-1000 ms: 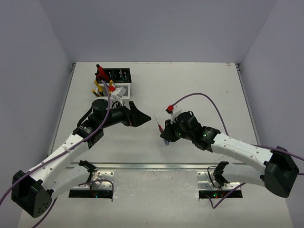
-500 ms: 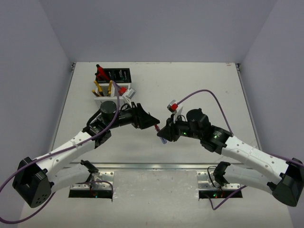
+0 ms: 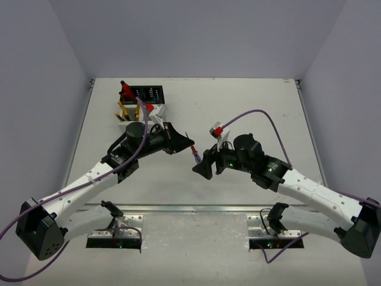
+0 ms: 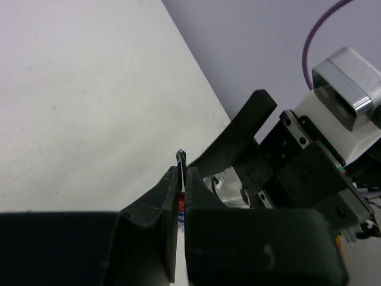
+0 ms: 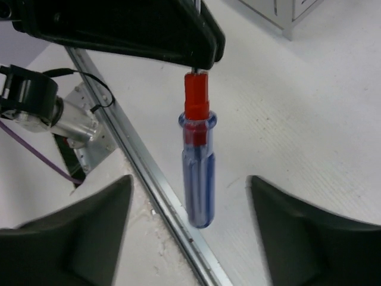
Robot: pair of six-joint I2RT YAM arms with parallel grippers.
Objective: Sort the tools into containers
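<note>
At the back left of the table (image 3: 250,107), the black bin (image 3: 150,94) and white bin (image 3: 159,113) are standing together, well apart from both grippers. The left gripper (image 3: 189,145) is pinching its fingers (image 4: 169,190) shut on the thin metal shaft of the blue screwdriver (image 5: 197,173), just past its red collar. The right gripper (image 5: 190,199) is gaping wide, holding nothing, its fingers (image 5: 89,220) flanking the screwdriver's handle on both sides without touching it.
</note>
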